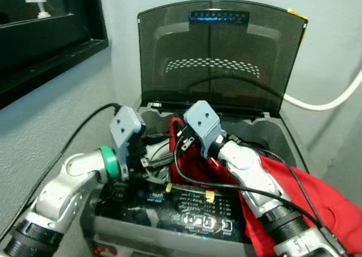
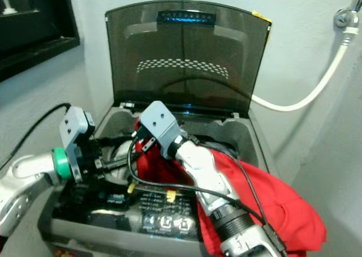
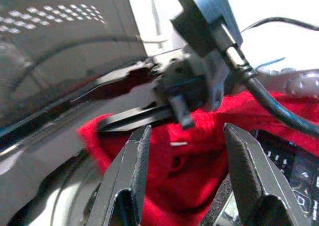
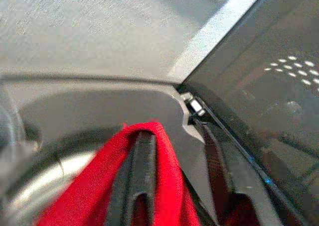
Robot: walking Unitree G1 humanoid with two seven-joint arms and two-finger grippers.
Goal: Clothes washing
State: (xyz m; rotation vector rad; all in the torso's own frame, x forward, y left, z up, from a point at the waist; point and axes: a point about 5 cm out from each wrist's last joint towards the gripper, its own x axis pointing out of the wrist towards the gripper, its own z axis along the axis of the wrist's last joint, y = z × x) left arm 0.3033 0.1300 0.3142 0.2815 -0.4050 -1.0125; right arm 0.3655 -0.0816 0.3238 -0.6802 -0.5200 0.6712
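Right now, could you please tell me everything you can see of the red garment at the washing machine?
The red garment is a soft, plain bright red cloth, crumpled. One end hangs into the washing machine opening under the raised smoked lid; the rest drapes over the machine's right front edge beside the control panel. The right hand is open at a fold over the drum. The left hand is open, facing the cloth.
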